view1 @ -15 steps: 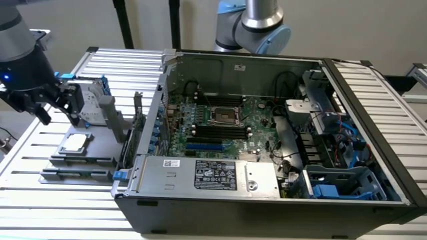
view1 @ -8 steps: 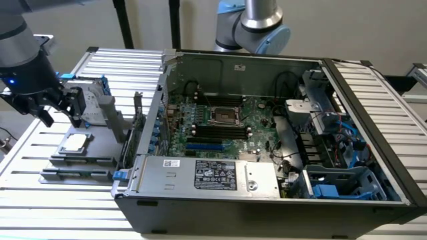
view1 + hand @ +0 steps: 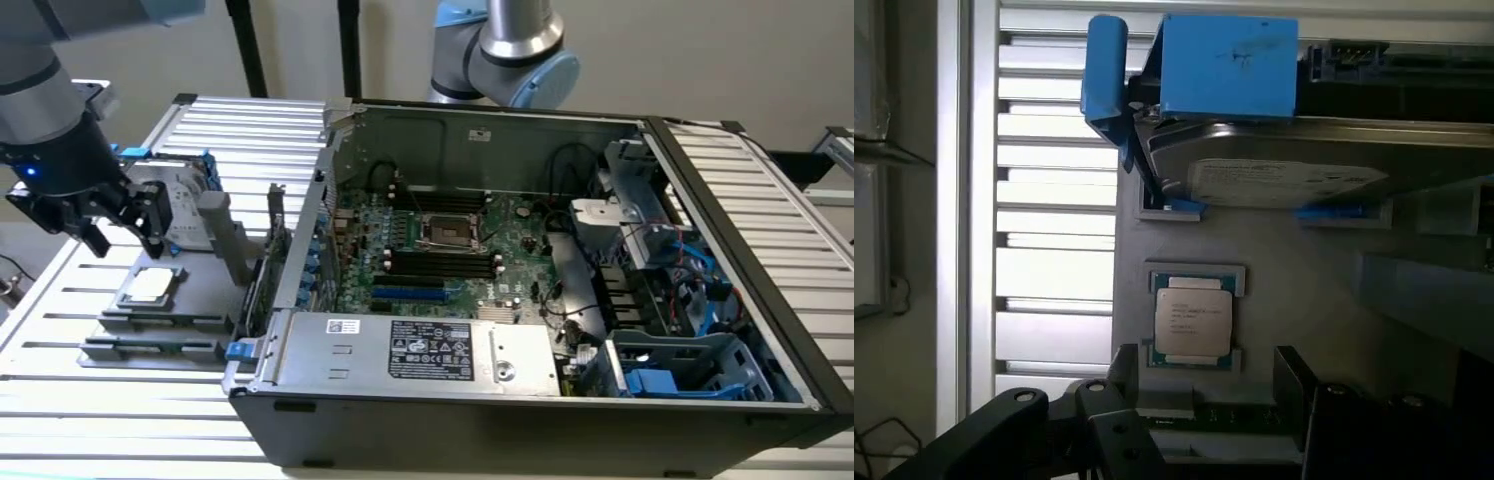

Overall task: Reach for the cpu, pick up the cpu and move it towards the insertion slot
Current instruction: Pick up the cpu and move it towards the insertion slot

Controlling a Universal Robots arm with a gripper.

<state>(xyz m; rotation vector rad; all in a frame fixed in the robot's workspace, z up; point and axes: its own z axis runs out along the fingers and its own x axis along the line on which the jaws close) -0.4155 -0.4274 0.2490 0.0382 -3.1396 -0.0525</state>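
My claw (image 3: 127, 238) hangs spread over the cpu (image 3: 150, 285), laid flat in a grey cradle (image 3: 1194, 270), likely for straddling its edges.

The arm (image 3: 34, 70) is a thick round tube of matt silver-grey metal, with a pale blue cap (image 3: 174, 8) on the joint above it. Under the tube comes a black cylindrical wrist (image 3: 60, 150), and a small blue light (image 3: 30, 171) glows on its side. A pale grey fitting (image 3: 96, 97) sits against the wrist's upper part.

The hand (image 3: 127, 245) is black all over, with a blocky body and slim, angular fingers (image 3: 1004, 432). In the wrist view these are matt black linked bars with bevelled edges, joined by round screw heads (image 3: 1025, 397) that shine dully.

Beyond the worktop's far edge stands a further silver-grey tube (image 3: 514, 25) with a rounded pale blue joint housing (image 3: 541, 80). Whether it belongs to the same arm cannot be told.
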